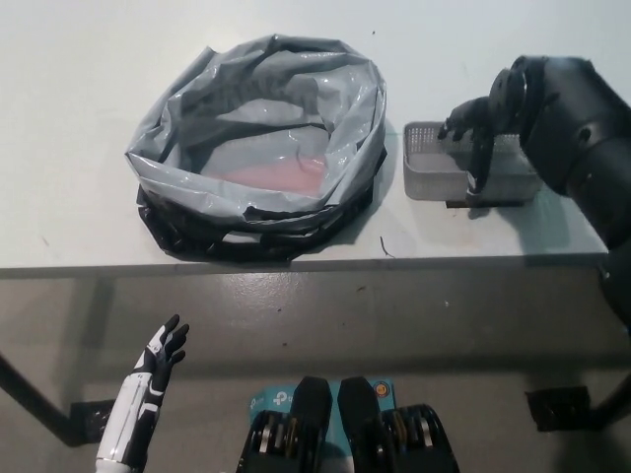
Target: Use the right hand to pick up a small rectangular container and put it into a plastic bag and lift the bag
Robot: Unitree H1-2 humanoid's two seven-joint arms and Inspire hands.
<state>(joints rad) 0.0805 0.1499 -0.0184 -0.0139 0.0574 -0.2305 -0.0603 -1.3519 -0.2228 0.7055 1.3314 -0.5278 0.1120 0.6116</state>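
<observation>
While one bag (258,148) sits open, the right hand's (480,123) fingers (480,163) reach over one container (434,173).

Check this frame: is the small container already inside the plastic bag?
No, the mesh container sits on the table right of the bag.

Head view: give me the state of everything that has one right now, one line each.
plastic bag: mouth wide open, sides rolled down, sitting on the table, something pinkish inside.
small rectangular container: upright on the table right of the bag, not in the bag.
right hand: over the container, fingers reaching down across it, grasp not clear.
left hand: open, resting below the table edge.
</observation>
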